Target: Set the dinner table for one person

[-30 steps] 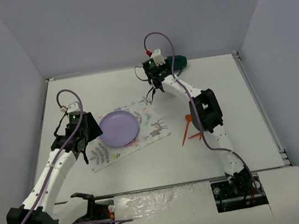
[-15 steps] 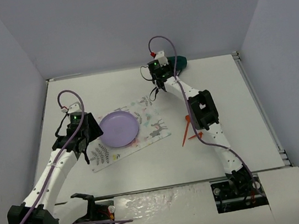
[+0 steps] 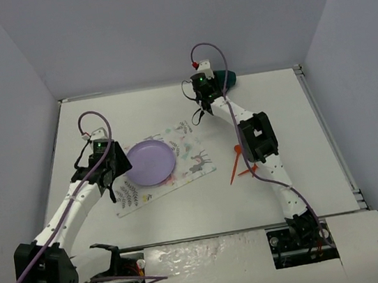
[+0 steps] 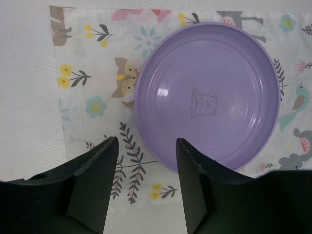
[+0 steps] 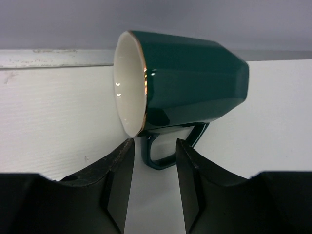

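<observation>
Top external view shows the white tabletop (image 3: 298, 119) spread beneath a purple plate (image 3: 150, 162) on a deer-printed placemat (image 3: 195, 160). The left claw (image 4: 146, 142) hangs apart over the plate's near rim; the lettering on the plate's bear stamp is too small to read. Far beyond the plate, the right claw (image 5: 154, 143), also apart, faces a tipped green mug (image 5: 195, 87).
</observation>
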Motion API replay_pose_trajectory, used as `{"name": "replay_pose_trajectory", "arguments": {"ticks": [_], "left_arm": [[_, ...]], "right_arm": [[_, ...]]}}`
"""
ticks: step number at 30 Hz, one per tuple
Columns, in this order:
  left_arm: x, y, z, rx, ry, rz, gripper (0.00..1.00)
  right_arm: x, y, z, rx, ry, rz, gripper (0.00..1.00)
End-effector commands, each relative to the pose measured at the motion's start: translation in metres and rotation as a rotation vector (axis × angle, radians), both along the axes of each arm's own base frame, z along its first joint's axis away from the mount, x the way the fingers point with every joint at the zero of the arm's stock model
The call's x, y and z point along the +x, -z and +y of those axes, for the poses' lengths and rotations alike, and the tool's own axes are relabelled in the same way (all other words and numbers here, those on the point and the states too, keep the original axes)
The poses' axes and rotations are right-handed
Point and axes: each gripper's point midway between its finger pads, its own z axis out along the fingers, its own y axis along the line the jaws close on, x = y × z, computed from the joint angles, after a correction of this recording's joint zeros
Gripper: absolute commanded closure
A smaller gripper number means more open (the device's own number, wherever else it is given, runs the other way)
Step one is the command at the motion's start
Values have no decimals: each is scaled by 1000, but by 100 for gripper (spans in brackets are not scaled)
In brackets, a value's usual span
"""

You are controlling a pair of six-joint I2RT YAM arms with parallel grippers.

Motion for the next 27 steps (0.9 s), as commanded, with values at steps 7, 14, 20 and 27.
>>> {"name": "replay_pose_trajectory", "arguments": {"ticks": [7,14,20,27], "left_arm": [[18,-9,-3,-4,12,-56,53],[17,-10,0,13,9,-51,46],[17,-4,2,27,5,-32,39],[22,6,3,49,13,-10,38]], "right_arm": [[8,-88,21,121,-44,-190,64],[18,-99,20,68,-34,-262,63],[23,-96,12,16,8,-298,63],[34,-87,0,-27,42,-318,62]]}}
